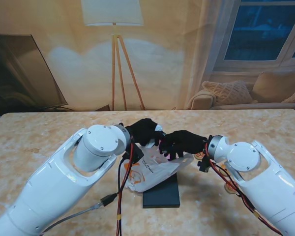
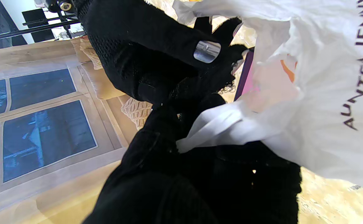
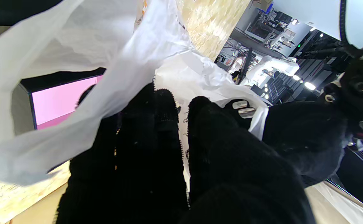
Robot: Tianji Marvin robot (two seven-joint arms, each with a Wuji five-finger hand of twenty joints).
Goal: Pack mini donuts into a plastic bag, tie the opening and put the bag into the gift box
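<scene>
Your two hands meet over the middle of the tabletop, and the white plastic bag hangs from them, its body sagging toward you onto the dark gift box. The bag's long axis runs from its gathered mouth, up at the fingers, down and toward you to its belly on the box.

Your left hand has its fingers closed on a twisted strip of the bag's opening; the left wrist view shows that strip pinched there. Your right hand is partly open, with bag film draped across its fingers and apparently caught between them.

The hands sit just beside each other, almost touching, so both are equally near the mouth. The tying likely turns on this: the two strips of film run from the bag's body away from you up into the fingers, one per hand. I can't make out any donuts inside, nor whether a knot is formed yet.
</scene>
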